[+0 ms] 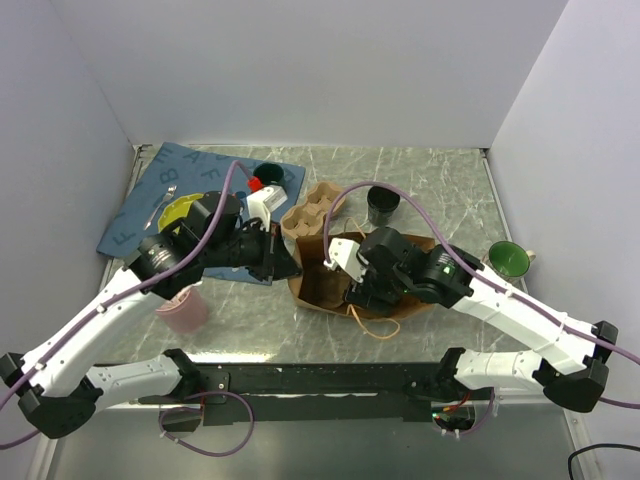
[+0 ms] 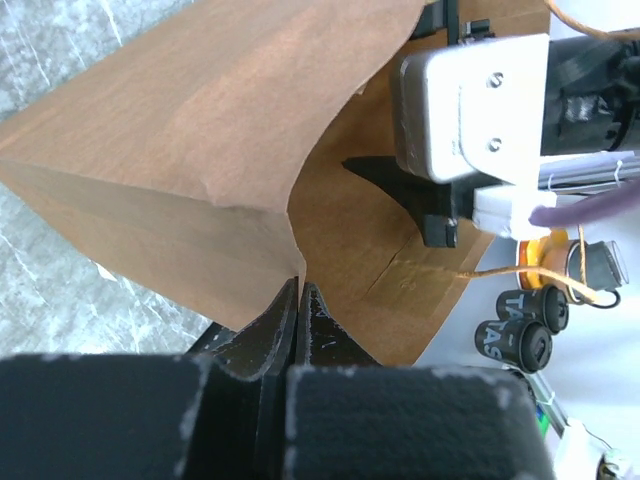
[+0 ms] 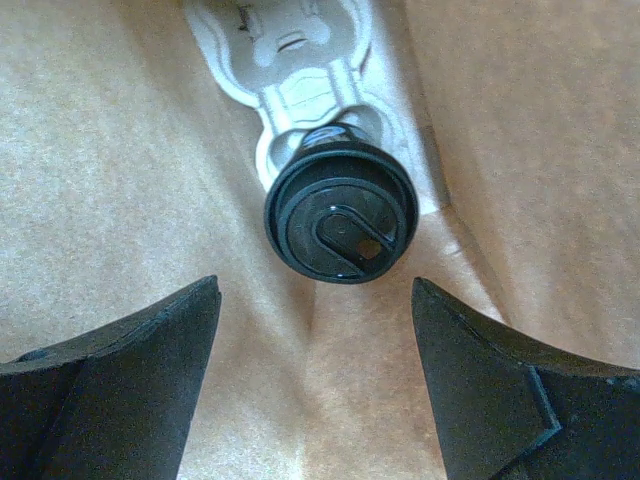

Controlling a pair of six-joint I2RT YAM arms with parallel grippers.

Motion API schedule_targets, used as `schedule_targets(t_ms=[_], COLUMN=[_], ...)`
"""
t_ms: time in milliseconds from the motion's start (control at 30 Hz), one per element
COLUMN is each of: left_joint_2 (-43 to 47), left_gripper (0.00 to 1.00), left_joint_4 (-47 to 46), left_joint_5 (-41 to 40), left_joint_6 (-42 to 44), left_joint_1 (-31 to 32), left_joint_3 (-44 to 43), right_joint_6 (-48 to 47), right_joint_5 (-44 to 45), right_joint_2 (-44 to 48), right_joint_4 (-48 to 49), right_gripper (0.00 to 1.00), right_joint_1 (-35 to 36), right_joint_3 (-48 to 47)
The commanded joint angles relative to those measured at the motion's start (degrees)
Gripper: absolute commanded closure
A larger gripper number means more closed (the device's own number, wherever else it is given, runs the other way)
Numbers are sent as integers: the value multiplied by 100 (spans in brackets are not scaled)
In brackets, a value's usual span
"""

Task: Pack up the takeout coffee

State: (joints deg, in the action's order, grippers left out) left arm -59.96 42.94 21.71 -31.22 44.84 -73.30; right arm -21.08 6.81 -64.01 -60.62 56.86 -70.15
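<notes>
The takeout coffee [image 3: 340, 212], a black cup with a round black lid, lies inside the brown paper bag [image 3: 120, 150], seen lid-on in the right wrist view. My right gripper [image 3: 315, 290] is open inside the bag, with the cup just beyond its fingertips and apart from both. In the top view the right gripper [image 1: 352, 288] reaches into the bag [image 1: 318, 290], and the cup is hidden there. My left gripper [image 2: 300, 288] is shut on the bag's edge [image 2: 200, 150], holding the mouth up at the bag's left side [image 1: 290, 268].
A cardboard cup carrier [image 1: 312, 208] and an open black cup [image 1: 382, 205] stand behind the bag. A dark green mug [image 1: 508, 260] is at the right, and a pink cup [image 1: 183, 308] at the near left. A blue mat [image 1: 140, 200] with small items lies at the far left.
</notes>
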Motion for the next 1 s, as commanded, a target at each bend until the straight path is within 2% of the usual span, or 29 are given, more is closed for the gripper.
schedule_targets(t_ms=[0,500,700,967], left_joint_2=[-138,-499,-613,-780], left_gripper=[99,96,91,89], left_joint_4=[-58,258,338,707], left_joint_5=[333,509,492,369], left_joint_6=[-156,-314,-297,-270], left_joint_1=[-116,-397,-450,-625], left_joint_3=[-299,-413,-545,-800], right_joint_6=[-54,-344,-458,-529], right_joint_5=[-206,-162,-13,5], right_joint_2=[29,29,-112,-182], right_joint_4=[-152,-99,-11,217], right_gripper=[17,34,36,37], right_joint_1=[27,9,-43,-184], right_joint_3=[-192,-526,-982,-1176])
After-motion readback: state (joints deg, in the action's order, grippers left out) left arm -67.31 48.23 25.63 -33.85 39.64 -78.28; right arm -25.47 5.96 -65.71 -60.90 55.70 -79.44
